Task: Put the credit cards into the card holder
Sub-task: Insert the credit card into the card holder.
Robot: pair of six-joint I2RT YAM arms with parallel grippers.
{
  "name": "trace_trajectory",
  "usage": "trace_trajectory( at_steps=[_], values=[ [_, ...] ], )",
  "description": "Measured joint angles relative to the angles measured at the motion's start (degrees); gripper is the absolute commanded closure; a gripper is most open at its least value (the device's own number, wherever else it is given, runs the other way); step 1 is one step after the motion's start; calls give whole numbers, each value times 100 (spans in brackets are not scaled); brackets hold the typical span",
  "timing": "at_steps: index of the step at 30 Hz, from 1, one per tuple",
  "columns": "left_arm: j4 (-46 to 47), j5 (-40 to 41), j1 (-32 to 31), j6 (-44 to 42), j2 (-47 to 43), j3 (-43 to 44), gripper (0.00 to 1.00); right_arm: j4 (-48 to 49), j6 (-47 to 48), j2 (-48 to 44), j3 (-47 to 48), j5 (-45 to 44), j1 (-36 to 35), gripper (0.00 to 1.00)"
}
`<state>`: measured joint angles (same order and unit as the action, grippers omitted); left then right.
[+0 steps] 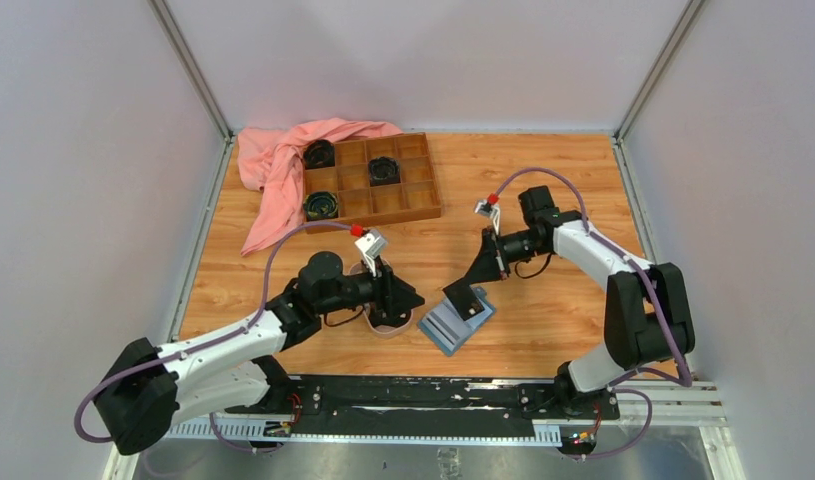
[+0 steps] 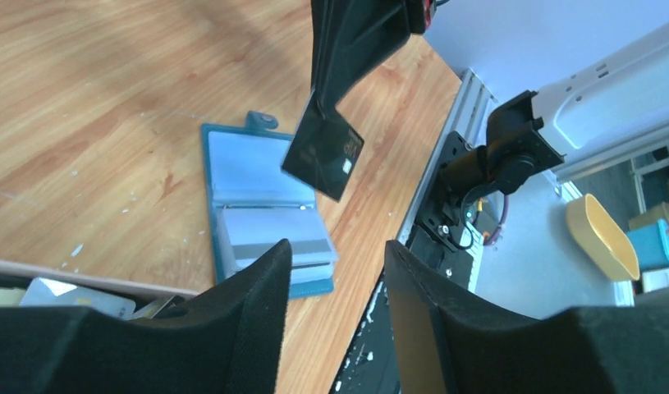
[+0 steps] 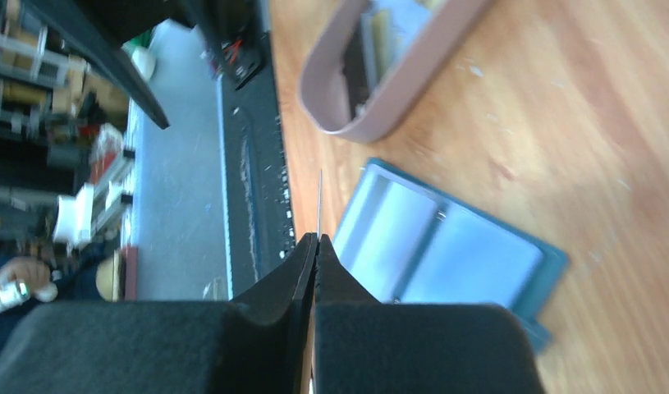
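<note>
The blue card holder [image 1: 453, 328] lies open on the table near the front edge, with its pale slots facing up. It also shows in the left wrist view [image 2: 249, 176] and the right wrist view [image 3: 470, 258]. My right gripper [image 1: 480, 278] is shut on a black credit card [image 1: 463, 300] and holds it tilted just above the holder. The card shows flat in the left wrist view [image 2: 323, 152] and edge-on in the right wrist view [image 3: 319, 201]. My left gripper [image 1: 413, 298] is open and empty over the pink dish [image 1: 388, 328]. Pale cards lie in the dish [image 2: 56, 291].
A brown wooden compartment tray [image 1: 413, 195] with black round items stands at the back. A pink cloth [image 1: 273, 165] is draped over its left side. The table's front edge and black rail [image 1: 423, 395] run close to the card holder.
</note>
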<state>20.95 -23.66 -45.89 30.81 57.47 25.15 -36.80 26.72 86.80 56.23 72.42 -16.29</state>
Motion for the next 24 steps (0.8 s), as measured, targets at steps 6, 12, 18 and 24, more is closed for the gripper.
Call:
trace_trajectory(
  at_steps=[6, 12, 18, 24],
  values=[
    [651, 247, -83, 597, 330, -415, 82, 1003, -1073, -4, -350, -164, 743, 100],
    [1005, 409, -595, 732, 1788, 96, 94, 1351, -1386, 192, -350, -166, 754, 100],
    [1172, 710, -1121, 737, 2752, 518, 98, 1427, -1434, 516, -350, -177, 756, 100],
    [1169, 1134, -1204, 756, 3062, 413, 99, 1458, -1497, 817, -343, -168, 756, 100]
  ],
)
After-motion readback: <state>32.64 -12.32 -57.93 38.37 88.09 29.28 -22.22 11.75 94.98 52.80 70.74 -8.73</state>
